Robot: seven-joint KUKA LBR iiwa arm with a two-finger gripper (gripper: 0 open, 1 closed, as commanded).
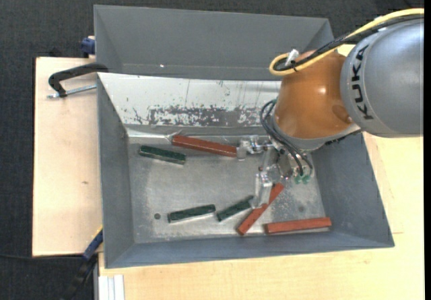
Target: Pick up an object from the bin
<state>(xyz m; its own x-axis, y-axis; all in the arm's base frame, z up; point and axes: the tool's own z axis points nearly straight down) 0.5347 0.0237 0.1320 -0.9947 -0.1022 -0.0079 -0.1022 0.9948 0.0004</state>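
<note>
Left of the slanted red stick (252, 218): a green stick (192, 213) lies flat, then a shorter green stick (234, 210) nearly touches its lower end. Over its upper end sits the tool (268, 181), low in the bin; opening cannot tell. Just right: a flat red stick (297, 226). Judgement: grip the slanted stick squarely across its width and lift straight, clear of both neighbours.

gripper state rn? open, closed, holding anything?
Gripper: cannot be told whether open or closed. It is at the upper end of the tilted red bar, front right of the bin.
</note>
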